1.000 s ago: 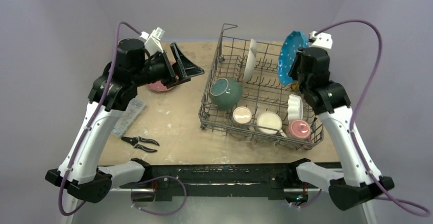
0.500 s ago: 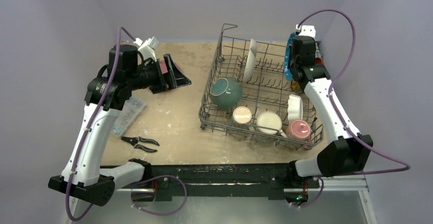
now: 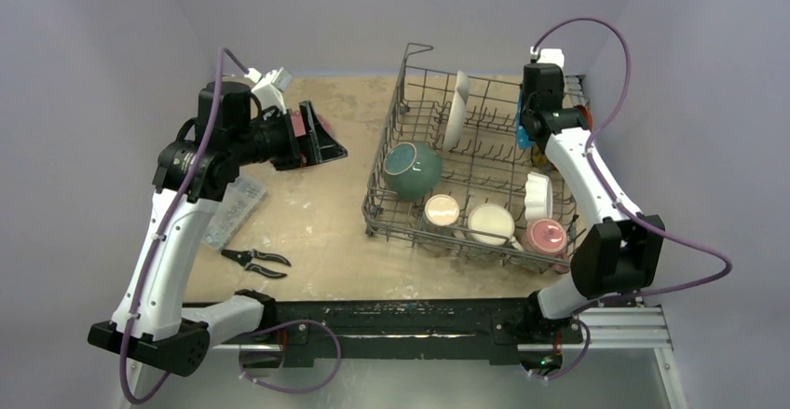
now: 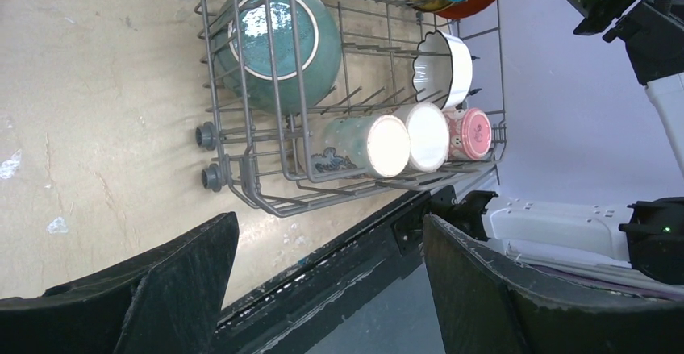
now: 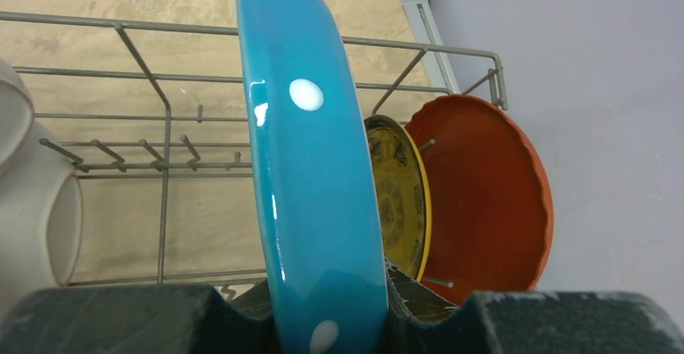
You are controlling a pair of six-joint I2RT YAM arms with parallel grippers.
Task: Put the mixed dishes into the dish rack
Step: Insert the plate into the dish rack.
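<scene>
Holding the blue plate (image 5: 314,168) upright are the right fingers (image 5: 121,322).

Plain lilac-grey walls (image 3: 373,8) close in the counter (image 3: 317,213) at the back and on both sides. The counter is a tan board, scuffed and blotched with pale marks. A black rail (image 3: 401,319) runs along its near edge, and a dull grey surface (image 3: 419,383) lies beyond that. The light is soft and even, and the shadows are faint.
</scene>
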